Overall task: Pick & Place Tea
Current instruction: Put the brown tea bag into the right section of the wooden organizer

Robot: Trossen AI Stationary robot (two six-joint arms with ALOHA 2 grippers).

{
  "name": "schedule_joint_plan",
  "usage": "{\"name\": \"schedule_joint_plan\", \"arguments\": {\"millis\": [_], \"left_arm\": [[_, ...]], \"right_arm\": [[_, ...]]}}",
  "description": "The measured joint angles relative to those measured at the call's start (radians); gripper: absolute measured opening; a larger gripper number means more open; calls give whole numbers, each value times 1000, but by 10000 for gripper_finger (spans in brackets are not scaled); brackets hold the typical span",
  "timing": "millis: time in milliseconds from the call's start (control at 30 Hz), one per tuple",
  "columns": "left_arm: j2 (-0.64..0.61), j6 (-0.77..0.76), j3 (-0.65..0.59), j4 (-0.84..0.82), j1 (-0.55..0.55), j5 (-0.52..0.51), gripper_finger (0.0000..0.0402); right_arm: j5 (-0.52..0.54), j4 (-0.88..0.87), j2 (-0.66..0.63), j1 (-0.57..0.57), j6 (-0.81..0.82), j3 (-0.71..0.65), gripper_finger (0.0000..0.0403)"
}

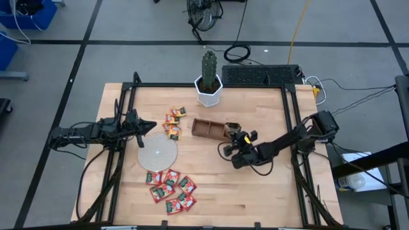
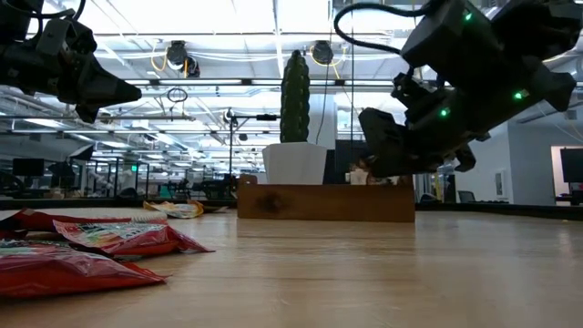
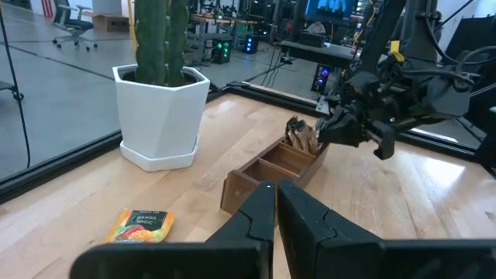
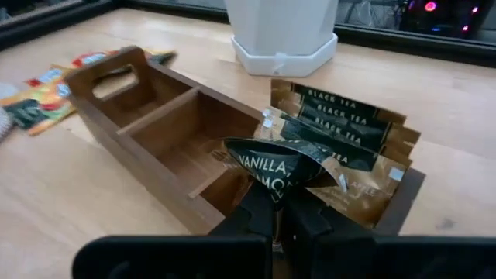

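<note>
A pale wooden table is seen from above, with a potted cactus at 12 o'clock. The right tool is clamped on a dark vanilla sachet, held just above the end compartment of the brown tray, where black tea sachets are stacked. The left tool is held closed and empty at 9 o'clock, beside the grey disc. Red sachets are scattered at 6 o'clock, orange ones near the centre
</note>
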Motion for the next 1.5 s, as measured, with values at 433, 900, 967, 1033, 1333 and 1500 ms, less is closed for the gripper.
{"name": "schedule_joint_plan", "arguments": {"millis": [433,900,967,1033,1333,1500], "left_arm": [[0,0,0,0,0,0,21],[0,0,0,0,0,0,21],[0,0,0,0,0,0,21],[0,0,0,0,0,0,21],[0,0,0,0,0,0,21],[0,0,0,0,0,0,21]], "right_arm": [[-54,-56,-1,-51,-21,0,6],[-31,-33,0,-54,-80,0,112],[-28,-33,0,-54,-90,-1,128],[-27,-33,0,-54,-106,-1,140],[5,-33,-41,-55,-184,-1,143],[7,-41,-99,-64,-262,-1,139]]}}
